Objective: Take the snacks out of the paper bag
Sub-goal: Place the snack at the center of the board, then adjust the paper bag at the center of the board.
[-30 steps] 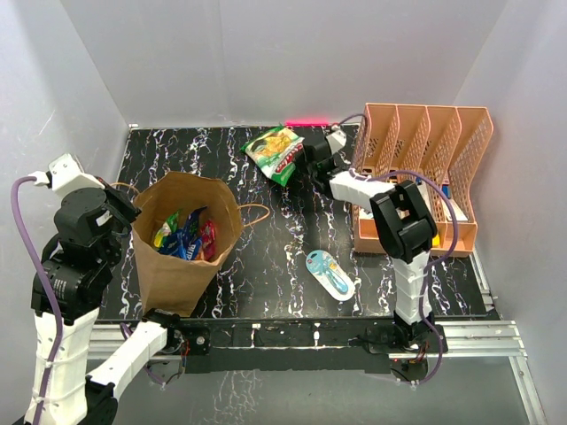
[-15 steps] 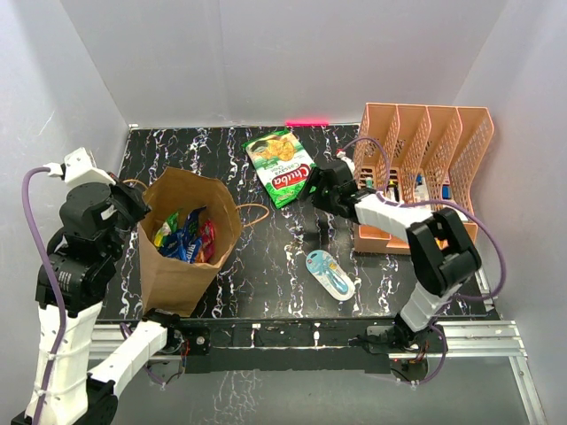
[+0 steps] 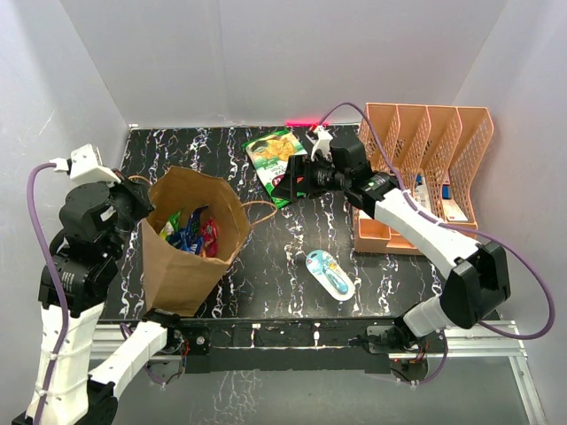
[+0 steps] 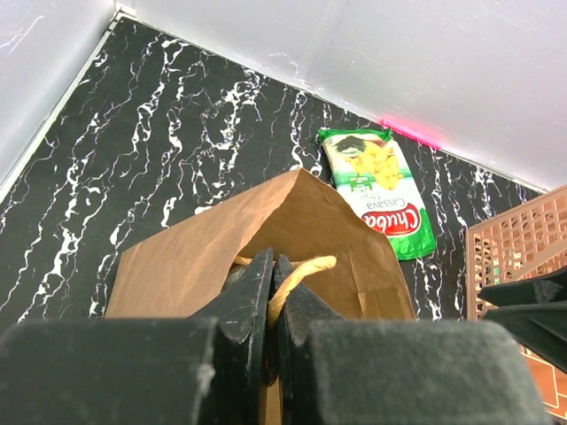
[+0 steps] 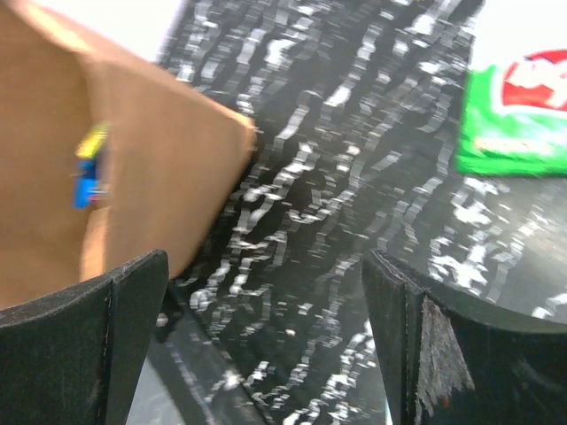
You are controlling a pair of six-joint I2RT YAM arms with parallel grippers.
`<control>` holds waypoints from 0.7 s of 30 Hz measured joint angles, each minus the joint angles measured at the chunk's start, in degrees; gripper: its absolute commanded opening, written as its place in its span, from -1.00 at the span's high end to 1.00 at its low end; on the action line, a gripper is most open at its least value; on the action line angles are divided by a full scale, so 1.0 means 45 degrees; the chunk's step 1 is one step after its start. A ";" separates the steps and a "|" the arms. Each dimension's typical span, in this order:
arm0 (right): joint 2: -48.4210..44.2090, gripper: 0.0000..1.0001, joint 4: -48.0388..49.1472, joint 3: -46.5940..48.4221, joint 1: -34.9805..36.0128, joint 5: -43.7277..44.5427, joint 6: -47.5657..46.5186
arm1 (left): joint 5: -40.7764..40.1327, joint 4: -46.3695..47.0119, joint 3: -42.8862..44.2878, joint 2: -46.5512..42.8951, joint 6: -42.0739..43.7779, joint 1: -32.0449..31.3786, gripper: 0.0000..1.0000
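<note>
Top external view: progress?
— One green chip bag (image 3: 276,161) lies out, upper centre; remaining snacks (image 3: 188,232) inside paper bag (image 3: 186,266), left. Its handle (image 4: 310,264) pinched in left gripper (image 4: 274,266); right gripper (image 5: 266,288) wide open, empty.

Snacks (image 3: 188,235) half-hidden inside paper bag (image 3: 182,276)
</note>
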 measured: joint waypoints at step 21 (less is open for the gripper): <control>0.0369 -0.93 0.1467 0.1277 0.1297 -0.1331 0.3172 | -0.0452 0.1253 -0.0039 0.1277 0.0389 -0.0024 1.00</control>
